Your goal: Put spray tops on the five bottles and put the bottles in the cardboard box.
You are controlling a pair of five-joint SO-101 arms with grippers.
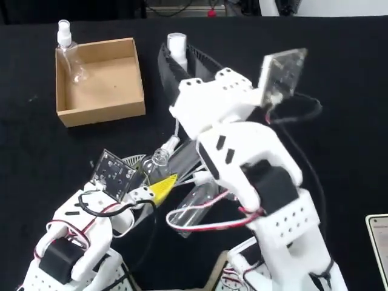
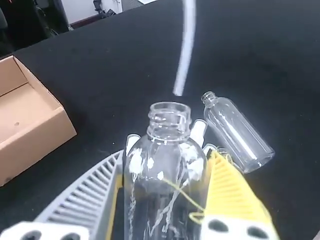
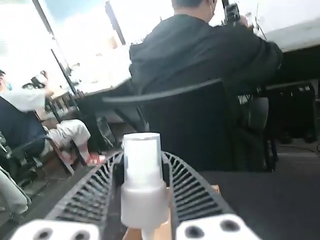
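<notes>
Above tabletop point(image 1: 339, 79), clamped uncapped bottle point(image 2: 167, 190) in left gripper point(image 2: 170, 150), spray top point(image 3: 142, 180) in right gripper point(image 3: 142, 159); stowed just one capped bottle point(image 1: 71, 60) in cardboard box point(image 1: 103, 110).

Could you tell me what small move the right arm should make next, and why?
Probably lower the spray top a little, guiding its tube into the bottle mouth. The right gripper holds the top above; the left gripper holds the bottle upright and uncapped, and the tube's tip hangs just short of the mouth.
</notes>
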